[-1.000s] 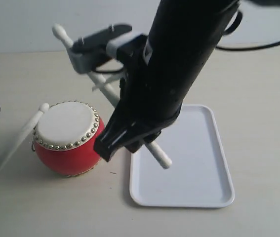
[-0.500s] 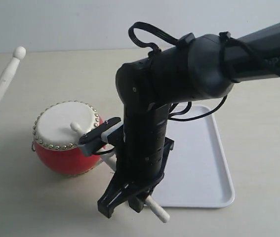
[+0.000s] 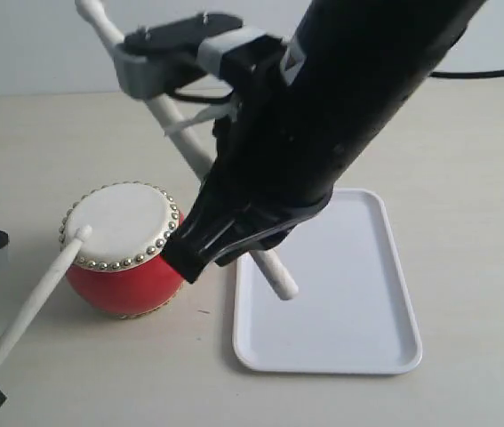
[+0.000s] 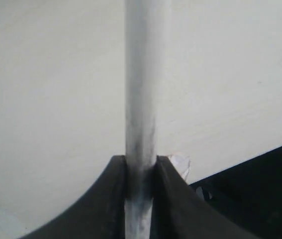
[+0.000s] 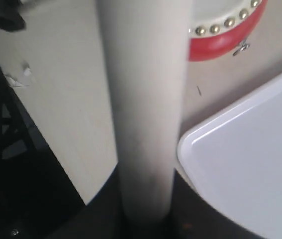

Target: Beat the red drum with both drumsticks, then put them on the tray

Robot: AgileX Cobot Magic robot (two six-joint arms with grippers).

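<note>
While the left drumstick point(image 3: 40, 292) touches the red drum point(image 3: 123, 267) at its skin, the right drumstick point(image 3: 185, 140) is raised above the drum, so the beating step appears in hand. The fingers of the left gripper point(image 4: 141, 169) and the right gripper point(image 5: 145, 199) each pinch a stick. The next move calls for a right downstroke. The tray point(image 3: 358, 311) lies just beside the drum.

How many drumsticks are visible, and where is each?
2. One drumstick is in the left hand, tip on the red drum. The other drumstick is in the right hand, raised, lower end over the tray.
</note>
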